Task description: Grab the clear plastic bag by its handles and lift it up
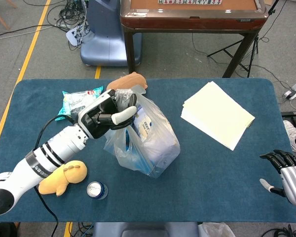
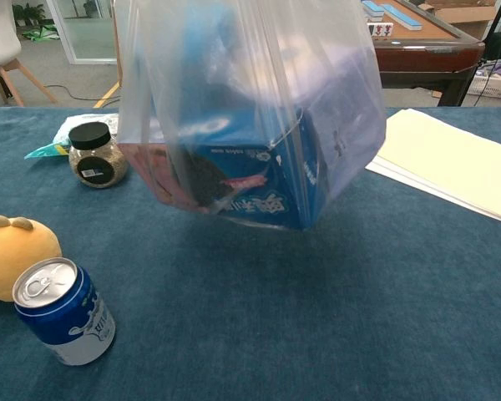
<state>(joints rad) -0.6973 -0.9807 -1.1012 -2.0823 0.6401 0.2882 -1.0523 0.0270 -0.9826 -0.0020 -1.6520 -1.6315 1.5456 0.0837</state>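
Observation:
The clear plastic bag (image 1: pixel 149 143) hangs from my left hand (image 1: pixel 108 114), which grips its gathered handles (image 1: pixel 124 97) at the top. In the chest view the bag (image 2: pixel 259 109) floats clear of the blue table (image 2: pixel 317 309), with blue and red snack packs showing through its bottom. The left hand itself is out of the chest view. My right hand (image 1: pixel 285 174) hovers above the table's right front edge, fingers apart and holding nothing.
A drink can (image 2: pixel 63 322) and a yellow plush (image 2: pixel 15 253) sit front left. A black-lidded jar (image 2: pixel 96 154) and a snack packet (image 1: pixel 79 101) lie behind them, a brown plush (image 1: pixel 133 79) farther back. A paper stack (image 1: pixel 217 114) lies right.

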